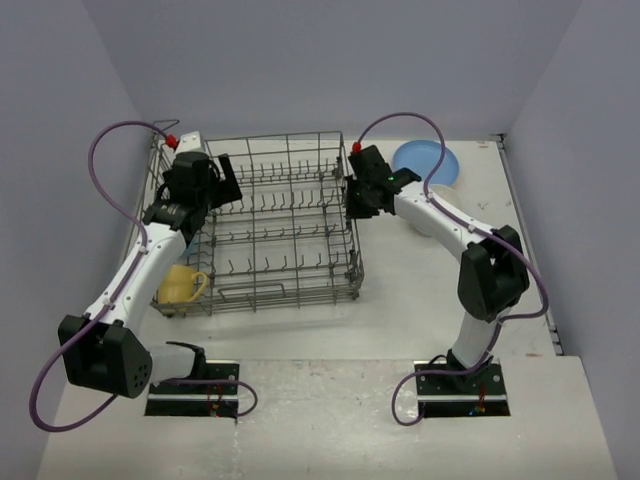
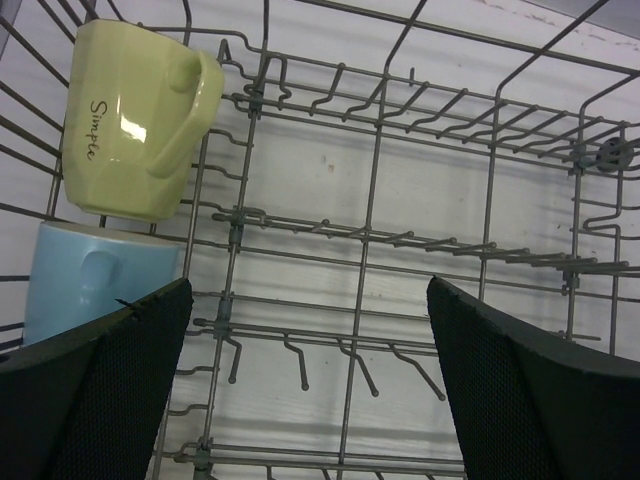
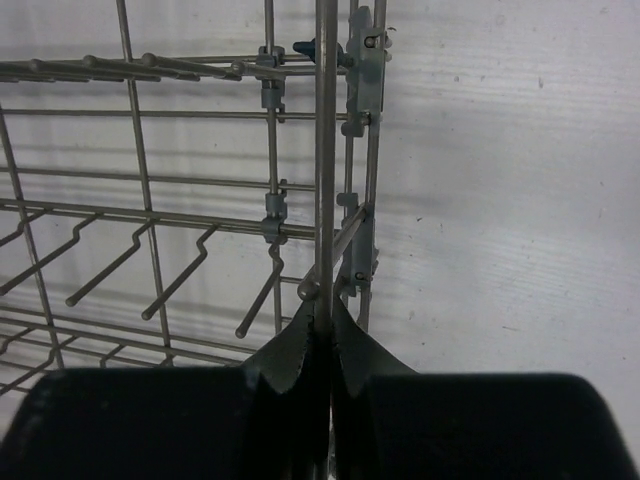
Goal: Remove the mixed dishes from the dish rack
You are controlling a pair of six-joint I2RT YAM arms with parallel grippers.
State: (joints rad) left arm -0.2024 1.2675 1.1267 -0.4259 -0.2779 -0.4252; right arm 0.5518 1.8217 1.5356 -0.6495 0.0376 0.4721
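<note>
the right gripper (image 3: 325, 320) clamps a side wire of the dish rack (image 1: 260, 296), likely steadying it, while the left gripper (image 2: 308, 290) hovers wide open by the yellow-green mug (image 2: 135, 120).

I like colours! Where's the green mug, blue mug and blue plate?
green mug (image 2: 125, 130), left wrist view, beside the writing.
blue mug (image 2: 90, 285), left wrist view, its side.
blue plate (image 1: 425, 160), top view, its middle.

Claw (image 2: 308, 290) gapes over dish rack (image 2: 376, 200); green mug (image 2: 135, 120) beside blue mug (image 2: 90, 285).
</note>
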